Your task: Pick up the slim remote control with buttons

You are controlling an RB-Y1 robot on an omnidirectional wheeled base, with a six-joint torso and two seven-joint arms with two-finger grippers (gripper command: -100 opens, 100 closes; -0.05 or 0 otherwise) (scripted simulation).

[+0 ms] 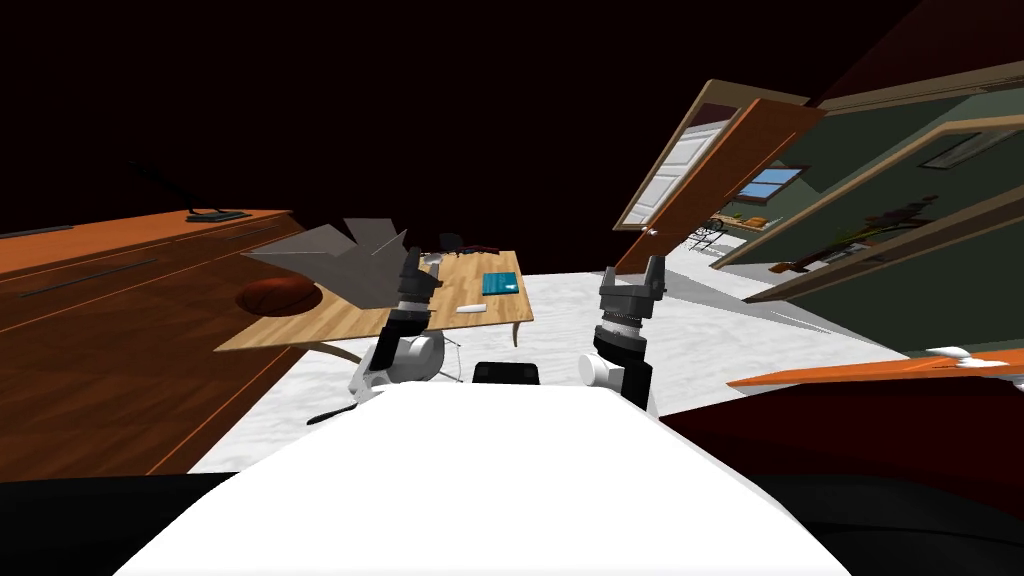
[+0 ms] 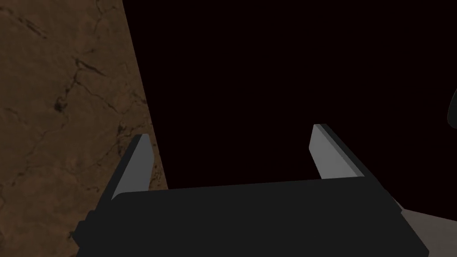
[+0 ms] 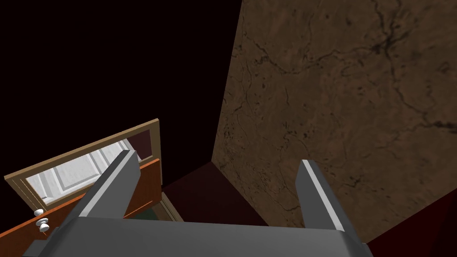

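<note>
Both arms are raised in front of me. The left jaws stand apart, and so do the right jaws, each holding nothing. The left arm is nearer the work, I judge. It should tip its jaws downward, come over the remote control and straddle its narrow width, closing on the long sides low against the surface.

The remote is white and slim and lies flat at the near right of the wooden surface. A teal book lies just beyond it. A brown round thing sits to the left, with a grey angular shape behind it. Far right, a door stands open, with a black area above.
</note>
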